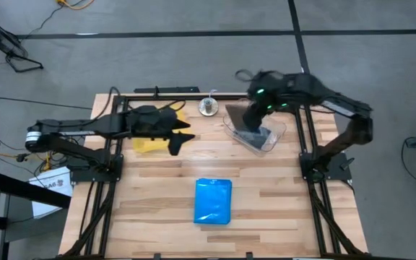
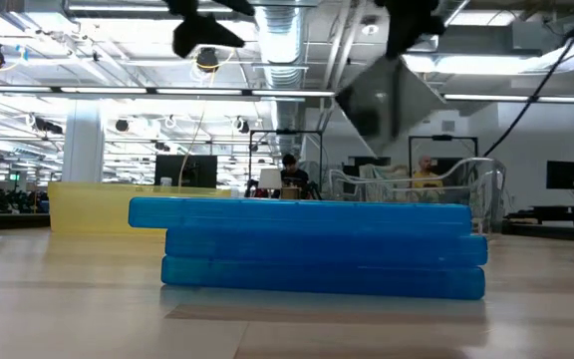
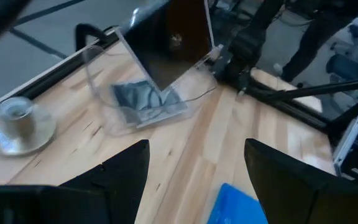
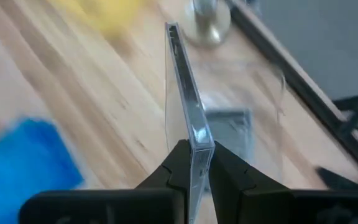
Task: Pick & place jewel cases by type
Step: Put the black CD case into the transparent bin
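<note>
Above the clear tub (image 1: 262,137), right gripper (image 4: 194,163) pinches a clear jewel case (image 4: 185,87); left gripper (image 3: 194,168) gapes wide

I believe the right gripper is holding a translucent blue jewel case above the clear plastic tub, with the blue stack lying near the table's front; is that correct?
Not quite: the right gripper is shut on a clear jewel case with a black inside, not a blue one, as the right wrist view shows. It does hang above the clear plastic tub, and the blue stack lies near the front.

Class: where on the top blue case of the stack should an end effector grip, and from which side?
Grip the top blue case by two opposite thin edges, coming straight down from above. It lies flat on the blue stack, with open table all around it, so its edges are free. The left end effector, open over the table, looks free to do it.
</note>
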Controlling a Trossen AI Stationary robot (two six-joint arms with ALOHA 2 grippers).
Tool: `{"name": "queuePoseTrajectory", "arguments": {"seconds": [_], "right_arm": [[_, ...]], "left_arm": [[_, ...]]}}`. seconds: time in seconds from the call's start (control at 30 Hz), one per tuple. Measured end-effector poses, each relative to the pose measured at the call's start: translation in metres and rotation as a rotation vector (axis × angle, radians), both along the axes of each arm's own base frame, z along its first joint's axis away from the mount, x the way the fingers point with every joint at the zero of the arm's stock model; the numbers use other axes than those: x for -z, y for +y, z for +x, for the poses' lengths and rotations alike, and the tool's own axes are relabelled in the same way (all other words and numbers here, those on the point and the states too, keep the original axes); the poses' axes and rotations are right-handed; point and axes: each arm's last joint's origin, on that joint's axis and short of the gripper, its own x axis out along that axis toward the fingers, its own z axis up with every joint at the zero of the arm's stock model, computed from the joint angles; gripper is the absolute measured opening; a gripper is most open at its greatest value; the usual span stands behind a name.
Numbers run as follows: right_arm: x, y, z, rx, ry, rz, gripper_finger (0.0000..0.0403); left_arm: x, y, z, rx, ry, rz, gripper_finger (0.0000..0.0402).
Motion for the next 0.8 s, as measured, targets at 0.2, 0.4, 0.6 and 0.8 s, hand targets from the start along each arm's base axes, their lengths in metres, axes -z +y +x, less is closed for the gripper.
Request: {"name": "queuePoseTrajectory", "arguments": {"seconds": [0.2,0.4,0.6,0.8], "right_arm": [[-0.041,0.009,-0.034,0.048,-0.318,0.030,0.0026],[-0.058,0.018,-0.051,0.031,-0.456,0.079,0.0026],[-0.066,0.029,-0.045,-0.051,-0.547,0.078,0.0026],[-0.068,0.038,-0.036,-0.122,-0.582,0.063,0.0026]], "left_arm": [[-0.014,0.001,0.019,0.078,-0.218,0.068,0.0255],[-0.020,0.012,0.018,0.051,-0.280,0.086,0.0255],[-0.022,0.024,0.016,0.071,-0.310,0.010,0.0255],[-0.028,0.032,0.014,0.086,-0.386,-0.050,0.0255]]}}
